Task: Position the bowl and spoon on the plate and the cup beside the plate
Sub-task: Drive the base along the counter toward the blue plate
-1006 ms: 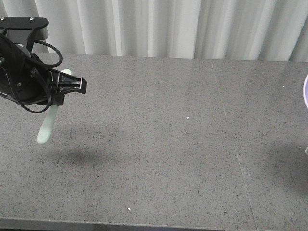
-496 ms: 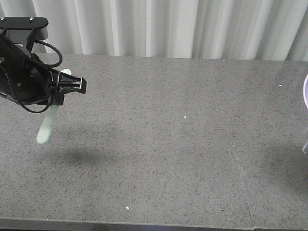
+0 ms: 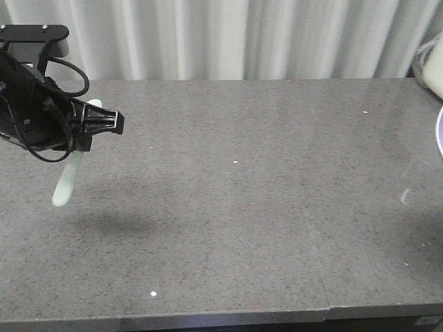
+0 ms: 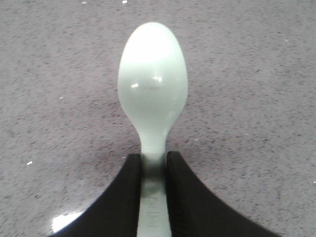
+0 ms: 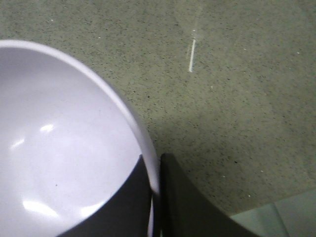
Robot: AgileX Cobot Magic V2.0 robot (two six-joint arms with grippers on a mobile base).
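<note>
Spoon: small pale mint-green plastic spoon (image 4: 153, 84), held by the left hand (image 4: 154, 159). In the left wrist view the two black fingers (image 4: 123, 197) are clamped on the flat handle, one on each side, with the oval scoop reaching out beyond the fingertips. In the front view the spoon (image 3: 66, 181) hangs tilted at the far left of the scene, crossing under the black left arm (image 3: 34, 111). It is clear of the dark grey speckled stone desk (image 3: 242, 207), and its shadow lies on the desk below it.

Bowl: small round lavender-purple plastic bowl (image 5: 64, 148), held by the right hand (image 5: 156, 165). That hand is closed on the rim, one dark finger (image 5: 126, 197) inside the wall and the other outside. In the front view only a thin sliver of the bowl (image 3: 440, 131) shows at the right edge, well apart from the spoon.

A white pleated curtain (image 3: 242, 34) hangs behind the far edge of the desk.
</note>
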